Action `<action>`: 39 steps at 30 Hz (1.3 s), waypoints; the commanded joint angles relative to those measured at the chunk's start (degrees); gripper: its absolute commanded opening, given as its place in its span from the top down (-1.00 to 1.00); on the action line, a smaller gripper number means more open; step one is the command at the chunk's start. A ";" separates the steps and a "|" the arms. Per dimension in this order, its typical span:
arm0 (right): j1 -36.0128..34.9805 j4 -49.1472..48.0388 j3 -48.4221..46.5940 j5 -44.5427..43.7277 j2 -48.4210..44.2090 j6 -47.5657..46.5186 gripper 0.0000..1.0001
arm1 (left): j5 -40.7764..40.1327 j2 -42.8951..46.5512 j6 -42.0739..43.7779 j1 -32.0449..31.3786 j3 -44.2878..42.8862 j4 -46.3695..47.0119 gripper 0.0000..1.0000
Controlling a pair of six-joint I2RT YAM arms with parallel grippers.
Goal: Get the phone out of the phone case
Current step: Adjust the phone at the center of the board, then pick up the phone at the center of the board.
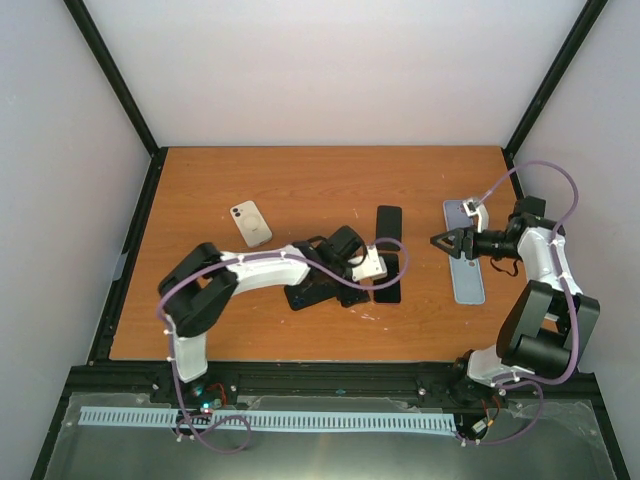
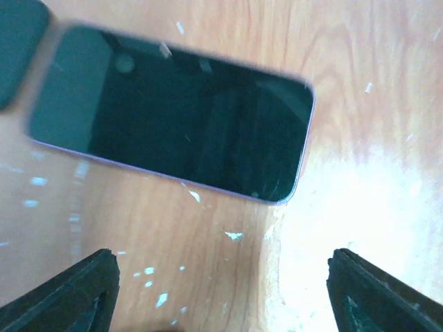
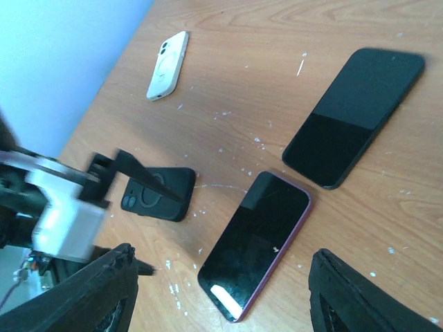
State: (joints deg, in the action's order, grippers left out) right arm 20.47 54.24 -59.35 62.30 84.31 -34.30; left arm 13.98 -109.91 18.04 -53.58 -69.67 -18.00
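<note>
A phone (image 2: 173, 117) with a purple rim lies bare and screen up on the wooden table; it also shows as the phone (image 3: 256, 242) and the phone (image 1: 388, 280). The black phone case (image 3: 156, 194) lies apart to its left, back side up, also visible as the case (image 1: 315, 293). My left gripper (image 2: 221, 297) hovers just beside the phone, open, with only table between its fingers. My right gripper (image 3: 221, 297) is open too and holds nothing. It hangs to the right of the phone in the top view, as the right gripper (image 1: 437, 240).
A second black phone (image 1: 388, 222) lies just behind the purple-rimmed one. A white phone (image 1: 250, 223) lies back up at the left rear. A pale blue phone-shaped slab (image 1: 465, 262) sits under my right arm. Black frame posts stand at the table's corners.
</note>
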 commanded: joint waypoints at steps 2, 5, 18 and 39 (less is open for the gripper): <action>-0.32 -1.75 -3.23 -3.52 -5.18 0.07 -0.35 | -5.94 12.37 -10.15 0.60 0.71 -0.36 -0.98; -0.27 -0.20 -4.91 -3.04 -6.70 -0.54 -0.40 | -6.41 17.07 -15.16 2.76 2.36 -3.35 -0.99; -0.34 -10.81 -7.17 0.72 -10.61 9.08 -0.92 | -30.75 23.11 -36.23 8.11 11.61 -14.55 -0.99; -39.64 2.20 -9.41 -29.76 -0.54 -26.26 -0.63 | -15.01 42.10 -49.53 21.52 22.80 -0.23 -0.96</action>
State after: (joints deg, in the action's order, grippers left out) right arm -11.55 54.98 -65.76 43.59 80.20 -53.56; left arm -1.69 -75.26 -25.87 -35.70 -50.17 -26.02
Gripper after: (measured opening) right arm 0.804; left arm 0.979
